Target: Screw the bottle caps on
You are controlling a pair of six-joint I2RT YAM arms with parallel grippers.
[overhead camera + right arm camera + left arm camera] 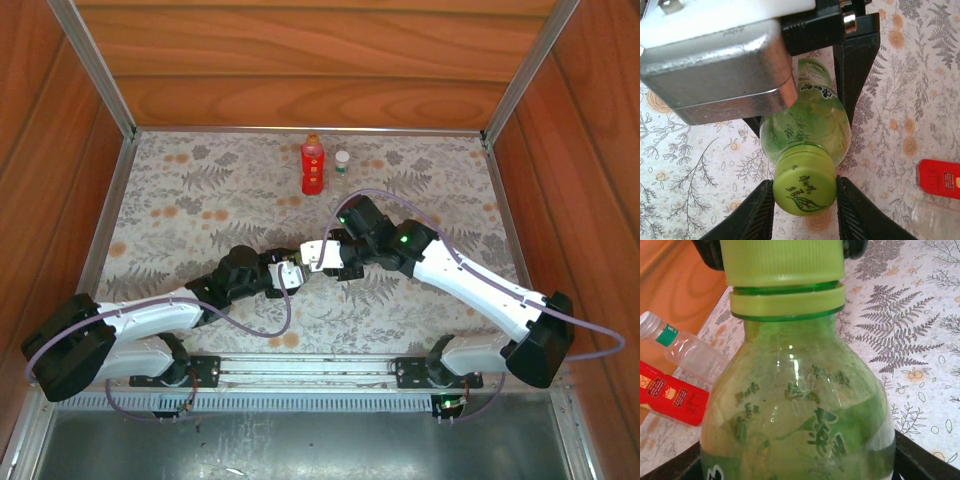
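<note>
green bottle (805,125), base hidden, pinched in left tool (292,272); right tool (805,200) pinches its cap (804,185).

A yellow-green cap (804,187) was seated on the green bottle (800,415); the red bottle (312,168) and clear bottle (342,172) were stood capped, side by side.

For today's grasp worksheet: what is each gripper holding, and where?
Left gripper: green bottle, by its body. Right gripper: yellow-green cap, by its sides.
</note>
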